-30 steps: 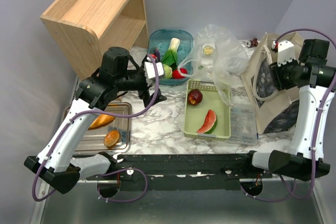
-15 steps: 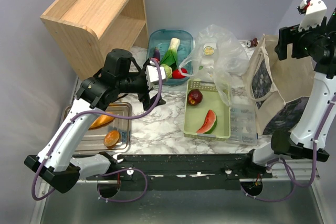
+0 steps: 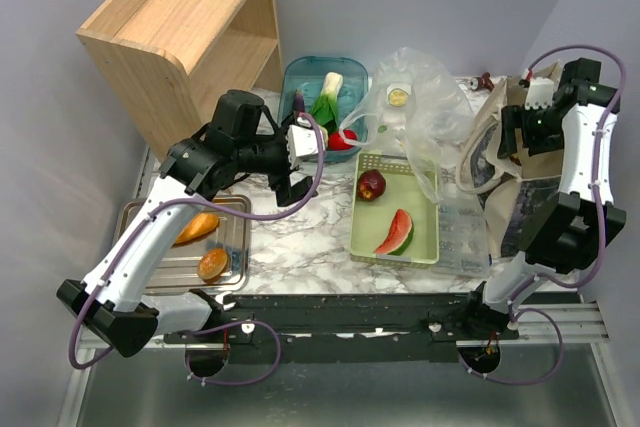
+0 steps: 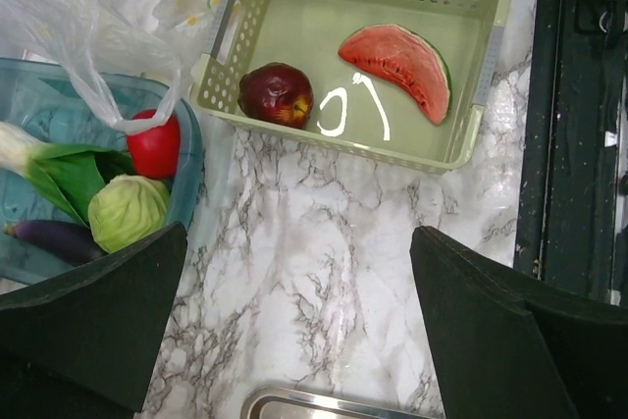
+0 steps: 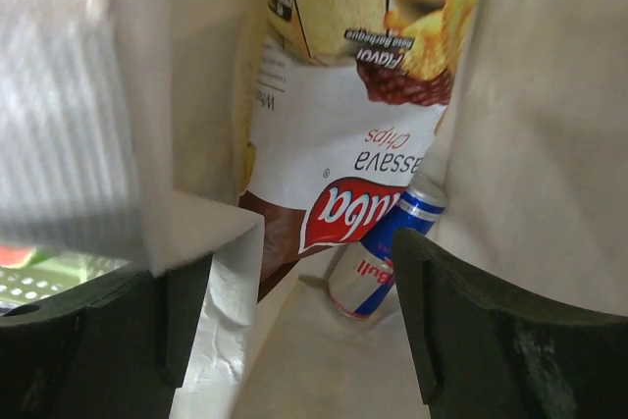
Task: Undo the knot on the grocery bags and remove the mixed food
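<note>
A translucent grocery bag lies crumpled behind the green basket, which holds an apple and a watermelon wedge. My left gripper hangs open over bare marble beside the basket, near the apple and the wedge. My right gripper is open inside a beige tote, with nothing between its fingers. A chips bag and a blue-silver can lie just ahead of it. In the top view the right gripper is at the tote's mouth.
A teal bin holds a leek, cabbage, tomato and eggplant. Two bread rolls lie on a metal tray. A wooden shelf stands back left, and a clear box lies right of the basket.
The right arm swung up high, then came down into the tote's mouth, and its jaws went from half open to wide open. The left arm barely moved, still open.
</note>
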Available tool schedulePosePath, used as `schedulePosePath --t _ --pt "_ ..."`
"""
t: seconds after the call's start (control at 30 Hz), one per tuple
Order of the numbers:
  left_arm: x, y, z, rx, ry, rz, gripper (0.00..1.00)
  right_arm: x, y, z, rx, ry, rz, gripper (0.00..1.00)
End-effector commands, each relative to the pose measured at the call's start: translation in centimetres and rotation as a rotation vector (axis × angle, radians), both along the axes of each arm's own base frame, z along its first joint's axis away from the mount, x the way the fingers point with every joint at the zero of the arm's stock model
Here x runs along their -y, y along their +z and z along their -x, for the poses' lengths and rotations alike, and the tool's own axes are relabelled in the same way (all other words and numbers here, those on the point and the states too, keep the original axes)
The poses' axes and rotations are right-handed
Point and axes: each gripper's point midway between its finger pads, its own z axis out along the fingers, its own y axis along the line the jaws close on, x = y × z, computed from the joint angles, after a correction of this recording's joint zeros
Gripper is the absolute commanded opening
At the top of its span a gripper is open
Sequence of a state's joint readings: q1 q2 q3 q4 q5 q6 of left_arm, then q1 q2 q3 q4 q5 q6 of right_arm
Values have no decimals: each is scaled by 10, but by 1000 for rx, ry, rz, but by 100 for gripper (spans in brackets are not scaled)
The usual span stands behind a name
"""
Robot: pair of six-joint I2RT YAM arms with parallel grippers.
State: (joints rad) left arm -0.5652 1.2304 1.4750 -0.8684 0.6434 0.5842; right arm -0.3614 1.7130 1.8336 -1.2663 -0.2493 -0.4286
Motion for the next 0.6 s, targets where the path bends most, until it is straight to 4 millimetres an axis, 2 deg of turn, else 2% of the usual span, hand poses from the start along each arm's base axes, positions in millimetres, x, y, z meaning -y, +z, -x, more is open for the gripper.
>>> schedulePosePath --t 0.0,0.07,0.13,0.17,0.23,0.3,0.37,0.47,0.57 --pt "5 -16 6 -7 -80 -28 97 11 -44 16 -110 7 29 80" --pt "5 -24 7 -24 -97 -42 97 -4 -31 14 -77 42 -63 80" --pt "4 -32 10 -40 -117 -59 96 -31 8 8 6 103 -191 83" --pt "4 -36 12 -48 -126 -65 96 -43 36 2 74 128 -242 85" --pt "5 -40 14 -55 -145 -68 96 -53 81 -9 199 112 -283 89" --pt "6 -42 15 -52 -164 -62 96 -55 109 -16 272 86 -289 89" --pt "9 -41 13 -46 -169 -49 95 -39 120 -22 307 5 -217 85" --pt "13 -39 13 -54 -177 -33 96 10 121 -22 329 -157 22 68" --pt "16 -37 10 -57 -175 -27 95 34 99 -12 251 -198 135 54"
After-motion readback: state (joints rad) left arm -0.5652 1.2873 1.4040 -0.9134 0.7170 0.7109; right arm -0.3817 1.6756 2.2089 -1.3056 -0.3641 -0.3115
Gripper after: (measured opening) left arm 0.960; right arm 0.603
